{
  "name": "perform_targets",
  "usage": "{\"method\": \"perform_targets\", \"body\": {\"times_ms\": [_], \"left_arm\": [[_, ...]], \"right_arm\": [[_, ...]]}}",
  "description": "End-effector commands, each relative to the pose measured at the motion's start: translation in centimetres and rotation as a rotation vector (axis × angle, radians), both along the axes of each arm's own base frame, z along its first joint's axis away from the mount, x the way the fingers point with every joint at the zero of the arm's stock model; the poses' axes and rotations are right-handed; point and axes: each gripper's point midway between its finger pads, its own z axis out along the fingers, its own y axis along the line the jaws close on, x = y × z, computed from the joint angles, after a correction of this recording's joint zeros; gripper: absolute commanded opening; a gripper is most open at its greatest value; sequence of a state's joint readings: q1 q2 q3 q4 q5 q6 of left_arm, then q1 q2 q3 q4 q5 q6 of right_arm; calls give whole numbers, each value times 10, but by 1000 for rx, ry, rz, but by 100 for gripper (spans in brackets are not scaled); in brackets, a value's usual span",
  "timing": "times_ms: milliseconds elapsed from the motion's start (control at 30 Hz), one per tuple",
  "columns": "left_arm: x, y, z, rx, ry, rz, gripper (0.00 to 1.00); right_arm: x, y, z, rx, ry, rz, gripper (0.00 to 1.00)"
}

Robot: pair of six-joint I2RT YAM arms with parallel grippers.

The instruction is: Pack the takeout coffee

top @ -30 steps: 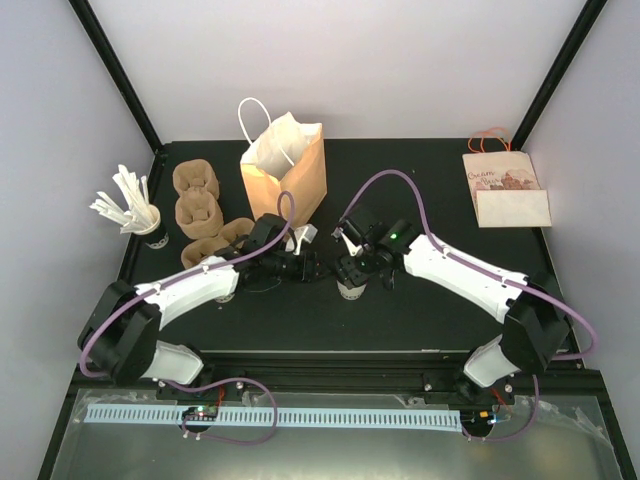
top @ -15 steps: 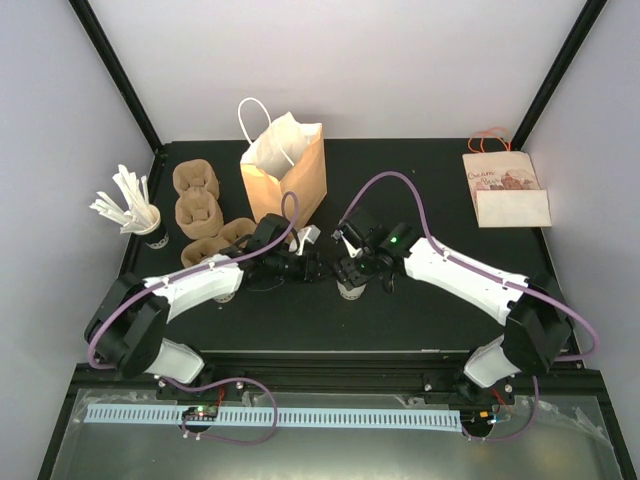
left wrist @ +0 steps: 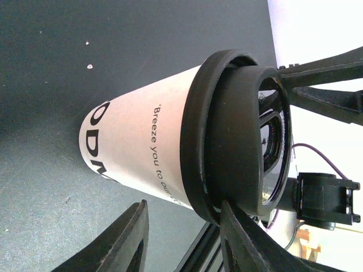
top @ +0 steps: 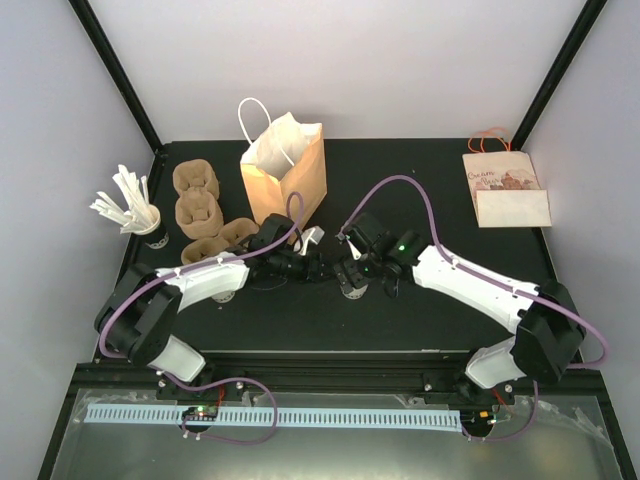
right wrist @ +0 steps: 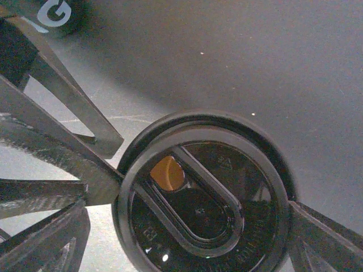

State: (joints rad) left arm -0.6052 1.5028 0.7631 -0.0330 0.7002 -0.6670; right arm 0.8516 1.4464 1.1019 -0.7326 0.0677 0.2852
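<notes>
— How were the fingers standing at that moment?

— The left gripper [left wrist: 182, 218] was partly open. Its two fingers [left wrist: 122, 243] reached toward the cup [left wrist: 142, 144], one near the paper wall and one just at the rim of the lid [left wrist: 238, 130]. Whether that one was touching, I could not tell. The right gripper [right wrist: 204, 192] came from above, and its fingers [right wrist: 323, 232] were pinching the lid by its rim from two opposite sides.

— And where was the cup?

— It stood upright on the table [top: 420, 310], between the two grippers, in front of the paper bag [top: 285, 175] and a little to the right of it.

— What were the things made of?

— The cup was of white paper, a cone narrowing to the bottom, with black printed letters. The lid was of black glossy plastic, round, with a raised oval in the middle and a small opening that showed brown. The table was dark and matte with small pale specks. The bag was of brown kraft paper with a white handle.

— Was anything different from a second before?

— The left arm had stretched further, so its gripper was nearer to the cup. The cup itself had stayed in place.
</notes>
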Motion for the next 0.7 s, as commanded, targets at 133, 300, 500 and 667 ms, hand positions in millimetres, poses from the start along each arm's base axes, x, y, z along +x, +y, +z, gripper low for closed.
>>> {"method": "perform_targets", "body": {"times_ms": [133, 300, 500, 667], "left_arm": [[4, 0, -8, 22, 3, 7, 36], [6, 0, 0, 18, -14, 11, 37], [9, 0, 12, 17, -32, 12, 38], [12, 3, 30, 27, -72, 27, 47]], "right_arm": [[-2, -1, 33, 57, -35, -22, 100], [6, -3, 55, 97, -89, -64, 100], [19, -20, 64, 134, -129, -184, 100], [25, -39, 60, 274, -76, -275, 94]]}}
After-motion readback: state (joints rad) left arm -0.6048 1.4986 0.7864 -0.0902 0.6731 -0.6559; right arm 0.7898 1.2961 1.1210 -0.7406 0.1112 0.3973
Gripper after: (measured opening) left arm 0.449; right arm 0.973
